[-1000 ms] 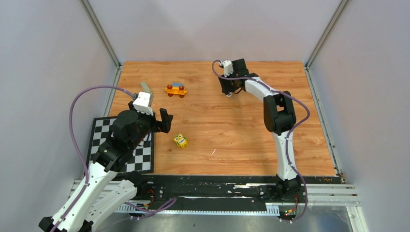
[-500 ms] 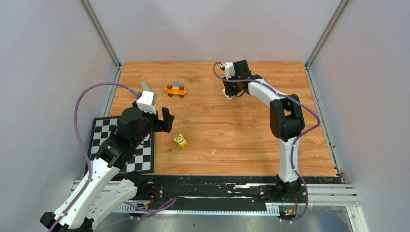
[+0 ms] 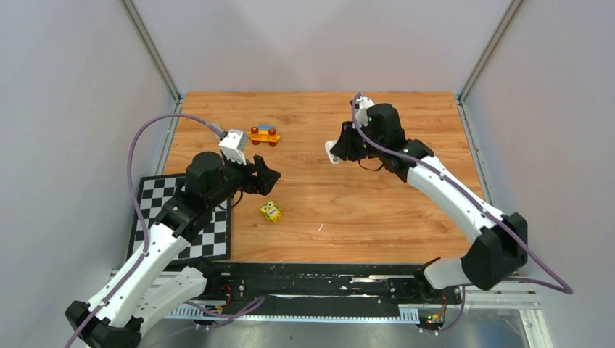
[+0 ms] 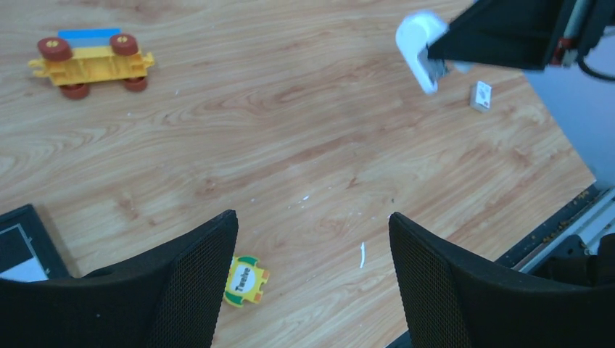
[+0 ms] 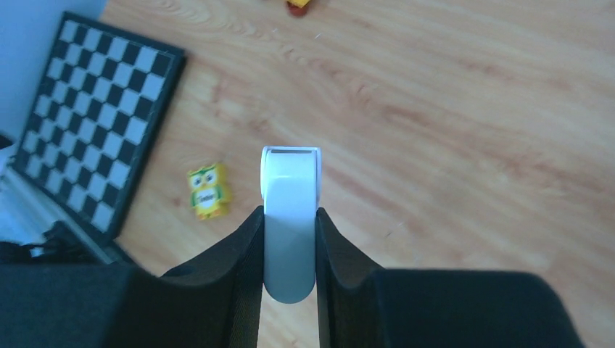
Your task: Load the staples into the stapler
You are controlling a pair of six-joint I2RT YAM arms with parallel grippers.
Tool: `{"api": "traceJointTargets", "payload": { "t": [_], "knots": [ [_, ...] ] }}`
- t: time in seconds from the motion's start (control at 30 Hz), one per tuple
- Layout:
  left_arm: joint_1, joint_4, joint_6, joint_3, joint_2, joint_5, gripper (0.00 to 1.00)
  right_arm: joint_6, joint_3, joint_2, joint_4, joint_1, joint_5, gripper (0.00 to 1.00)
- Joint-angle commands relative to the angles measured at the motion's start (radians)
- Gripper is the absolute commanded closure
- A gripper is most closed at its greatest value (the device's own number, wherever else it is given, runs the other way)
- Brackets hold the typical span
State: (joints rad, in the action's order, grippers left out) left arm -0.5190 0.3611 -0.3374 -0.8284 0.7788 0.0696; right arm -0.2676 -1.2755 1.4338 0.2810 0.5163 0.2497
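Observation:
My right gripper (image 3: 342, 147) is shut on a white stapler (image 3: 332, 151) and holds it above the wooden table, far of centre. In the right wrist view the stapler (image 5: 290, 181) sticks out between my two black fingers (image 5: 250, 239), nose forward. In the left wrist view the stapler (image 4: 417, 49) hangs at the top right. My left gripper (image 3: 267, 176) is open and empty above the table's left middle; its jaws (image 4: 312, 225) stand wide apart. No silver-grey staples show in any view.
A yellow toy cube (image 3: 270, 211) lies near the left gripper. A yellow toy wagon (image 3: 263, 135) sits at the far left. A small white box (image 4: 480, 96) lies beyond the stapler. A chessboard (image 3: 149, 210) lies at the near left. A thin pale sliver (image 3: 319, 228) lies near the front.
My right arm swung out and carried the stapler from the far table up and towards the middle. My left gripper moved right and further from the base, still open.

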Motion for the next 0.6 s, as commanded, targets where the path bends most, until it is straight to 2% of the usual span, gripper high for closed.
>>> {"api": "traceJointTargets", "payload": {
  "t": [0.0,0.13,0.23,0.57],
  "knots": [
    [-0.011,-0.119,-0.010,-0.030,0.026,0.111,0.23,-0.253,0.105,-0.128,0.021,0.086,0.002,0.99],
    [-0.075,-0.152,-0.004,-0.024,0.074,0.084,0.26,-0.390,0.190,-0.197,-0.061,0.150,-0.009,0.99],
    [-0.107,-0.182,-0.014,-0.023,0.117,0.122,0.26,-0.458,0.233,-0.230,-0.125,0.180,-0.023,1.00],
    [-0.141,-0.368,-0.066,0.052,0.134,0.262,0.29,-0.522,0.243,-0.272,-0.150,0.249,-0.122,1.00]
  ]
}}
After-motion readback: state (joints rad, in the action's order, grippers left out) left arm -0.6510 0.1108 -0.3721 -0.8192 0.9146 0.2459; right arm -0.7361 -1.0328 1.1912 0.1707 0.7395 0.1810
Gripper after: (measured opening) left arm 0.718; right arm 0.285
